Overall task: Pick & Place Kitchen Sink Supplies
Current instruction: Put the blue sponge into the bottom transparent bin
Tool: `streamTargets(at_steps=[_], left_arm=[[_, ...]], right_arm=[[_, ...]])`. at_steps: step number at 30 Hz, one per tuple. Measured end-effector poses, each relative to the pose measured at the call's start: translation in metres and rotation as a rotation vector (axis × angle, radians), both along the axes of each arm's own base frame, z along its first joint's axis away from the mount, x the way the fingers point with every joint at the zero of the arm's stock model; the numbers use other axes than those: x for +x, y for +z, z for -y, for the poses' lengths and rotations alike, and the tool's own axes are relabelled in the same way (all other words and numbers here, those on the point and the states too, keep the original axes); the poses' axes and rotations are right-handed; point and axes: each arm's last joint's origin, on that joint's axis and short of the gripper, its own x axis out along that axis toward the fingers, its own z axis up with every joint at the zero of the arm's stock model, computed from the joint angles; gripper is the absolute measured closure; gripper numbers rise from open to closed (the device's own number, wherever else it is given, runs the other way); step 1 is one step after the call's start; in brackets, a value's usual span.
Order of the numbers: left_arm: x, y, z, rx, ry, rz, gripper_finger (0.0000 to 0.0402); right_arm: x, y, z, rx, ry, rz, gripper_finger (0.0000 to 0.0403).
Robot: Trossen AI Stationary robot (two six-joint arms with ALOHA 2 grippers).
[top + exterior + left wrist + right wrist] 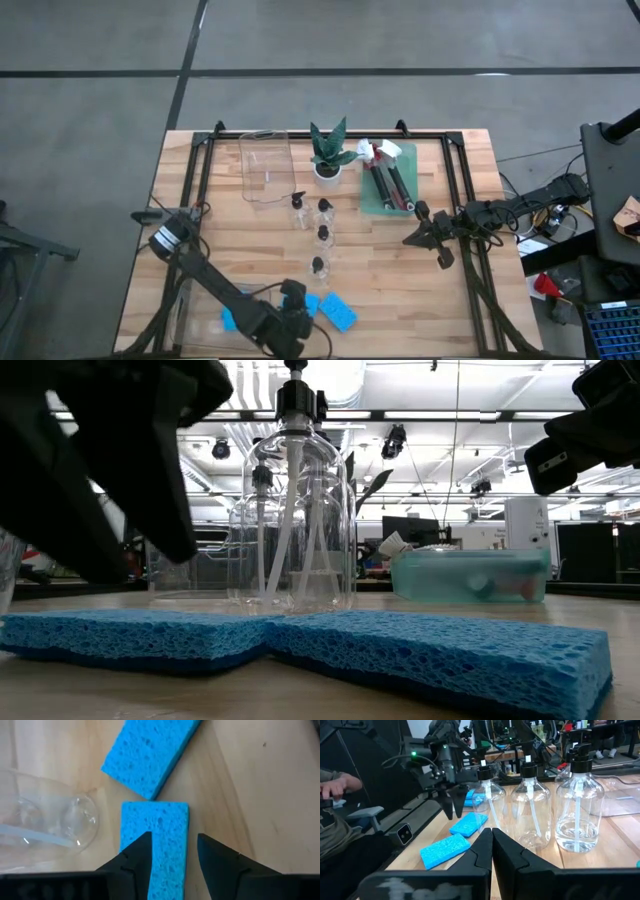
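Directly under the spread left gripper (172, 852) lies a sponge (156, 827), long axis running forward between the fingers; the right gripper (491, 845), pressed together, waits well apart.

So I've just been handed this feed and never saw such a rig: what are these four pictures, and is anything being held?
Two dark robot arms work at a wooden table. One picture looks straight down, one looks level across the tabletop, and one comes from each wrist. The left gripper hangs open over a blue sponge, gripping nothing yet. The right gripper is shut and empty, waiting near the green tray of brushes. Clear pump bottles and a potted plant stand mid-table.
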Motion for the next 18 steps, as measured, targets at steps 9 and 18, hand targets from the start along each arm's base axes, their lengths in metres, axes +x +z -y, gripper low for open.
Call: streamTargets(at_steps=[9, 18], left_arm=[[0.003, -0.010, -0.006, -0.015, -0.014, -0.016, 0.0240], [0.004, -0.028, -0.022, -0.032, -0.010, -0.066, 0.0242]], right_arm=[[0.000, 0.000, 0.000, 0.000, 0.000, 0.000, 0.0394], [0.000, 0.000, 0.000, 0.000, 0.000, 0.000, 0.0394]])
